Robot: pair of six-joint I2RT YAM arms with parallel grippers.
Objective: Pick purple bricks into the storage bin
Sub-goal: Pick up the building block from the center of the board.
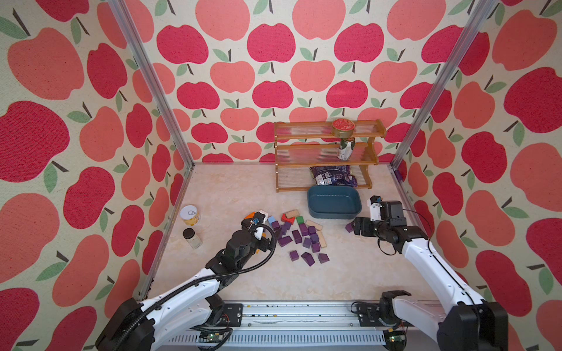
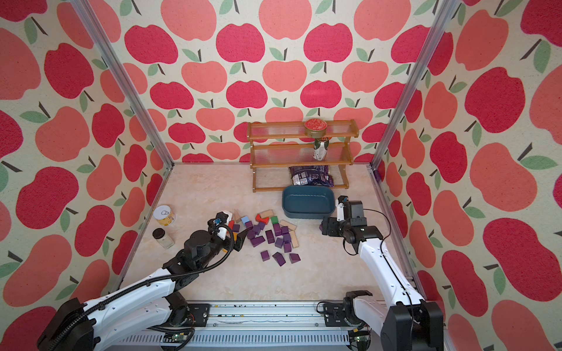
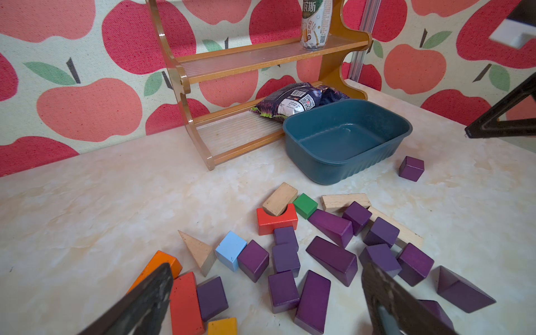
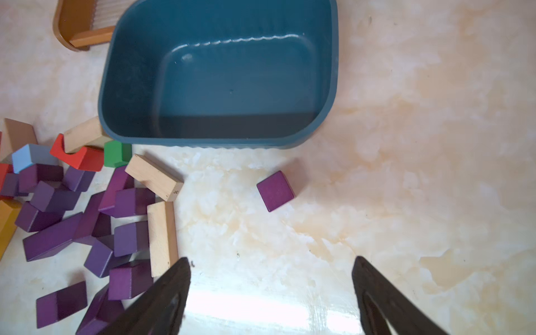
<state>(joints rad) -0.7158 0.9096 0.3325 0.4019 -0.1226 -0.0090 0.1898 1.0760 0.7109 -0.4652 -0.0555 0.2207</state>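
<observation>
Near the storage bin (image 4: 127, 72), my right tool (image 4: 271, 260) sits spread beside 1 lone purple brick (image 4: 275, 190); my left tool (image 3: 266, 268) hangs spread over the clustered purple bricks (image 3: 332, 258).

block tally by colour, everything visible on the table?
purple bricks: 16
tan blocks: 4
red blocks: 2
orange block: 1
yellow block: 1
light-blue block: 1
green block: 1
Total: 26 showing across the views; a few more may be hidden.
</observation>
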